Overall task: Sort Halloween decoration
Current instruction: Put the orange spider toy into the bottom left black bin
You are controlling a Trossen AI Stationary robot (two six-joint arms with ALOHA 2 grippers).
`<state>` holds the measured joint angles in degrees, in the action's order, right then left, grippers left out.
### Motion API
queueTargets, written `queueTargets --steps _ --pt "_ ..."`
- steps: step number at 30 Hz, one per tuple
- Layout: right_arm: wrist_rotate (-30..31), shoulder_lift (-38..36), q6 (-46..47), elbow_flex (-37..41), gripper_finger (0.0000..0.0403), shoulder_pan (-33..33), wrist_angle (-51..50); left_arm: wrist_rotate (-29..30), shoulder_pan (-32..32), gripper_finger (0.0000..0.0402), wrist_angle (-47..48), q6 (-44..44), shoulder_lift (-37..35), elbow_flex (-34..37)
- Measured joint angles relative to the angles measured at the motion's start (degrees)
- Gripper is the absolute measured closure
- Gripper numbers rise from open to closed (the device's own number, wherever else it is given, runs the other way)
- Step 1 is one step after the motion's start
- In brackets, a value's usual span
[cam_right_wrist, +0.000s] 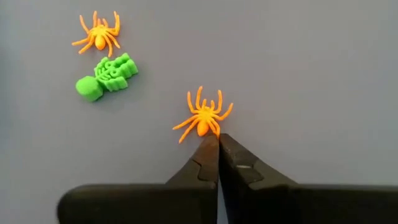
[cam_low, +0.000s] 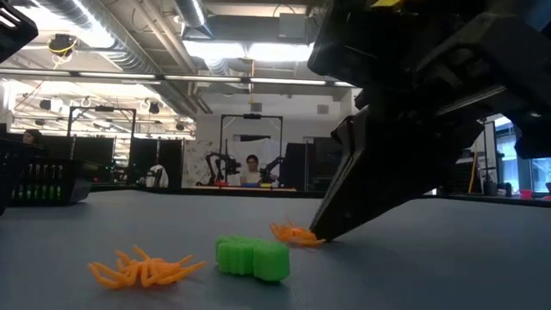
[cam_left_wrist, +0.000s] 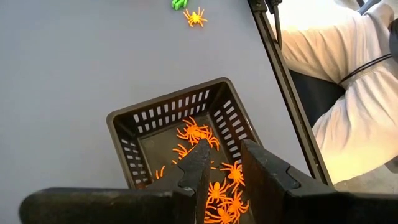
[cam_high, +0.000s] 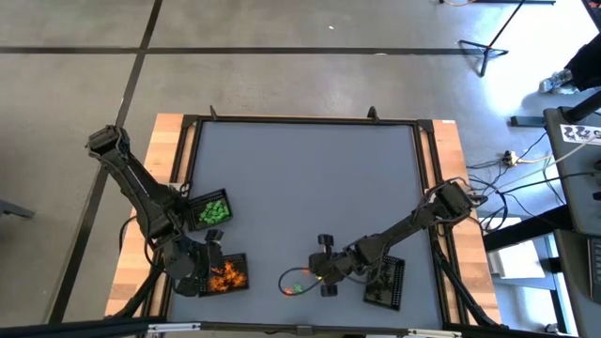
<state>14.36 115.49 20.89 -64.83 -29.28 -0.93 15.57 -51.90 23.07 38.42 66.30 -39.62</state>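
Where the grey tabletop point(cam_high: 300, 188) meets a lit workshop, right pincer point(cam_right_wrist: 217, 138) clenched beside an orange spider point(cam_right_wrist: 203, 117).

My right gripper point(cam_right_wrist: 217, 138) sits low at six o'clock, fingertips pressed together. My left gripper point(cam_left_wrist: 219, 163) hangs at eight o'clock, seemingly slightly parted.

Table top point(cam_high: 300, 188) looked smooth matt grey, wooden side strips point(cam_high: 167, 141); spiders point(cam_right_wrist: 204, 116) glossy orange plastic; tray point(cam_left_wrist: 180, 115) dark slotted plastic.
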Motion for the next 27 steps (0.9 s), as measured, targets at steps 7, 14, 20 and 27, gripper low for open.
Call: queueTargets --steps 7,14,20,27 --pt "3.9 -2.3 -5.2 -4.1 0.0402 0.1 -0.6 0.0 0.0 0.0319 0.0 0.0 0.0 0.0" --pt "4.5 -2.3 -16.6 -12.0 0.0402 0.8 5.1 0.0 0.0 0.0319 0.0 0.0 0.0 0.0" --pt "0.6 0.4 -22.9 -16.8 0.0403 2.7 10.1 0.0 0.0 0.0319 0.0 0.0 0.0 0.0" --pt "-1.5 4.6 -25.5 -21.4 0.0403 3.9 8.8 0.0 0.0 0.0319 0.0 0.0 0.0 0.0"
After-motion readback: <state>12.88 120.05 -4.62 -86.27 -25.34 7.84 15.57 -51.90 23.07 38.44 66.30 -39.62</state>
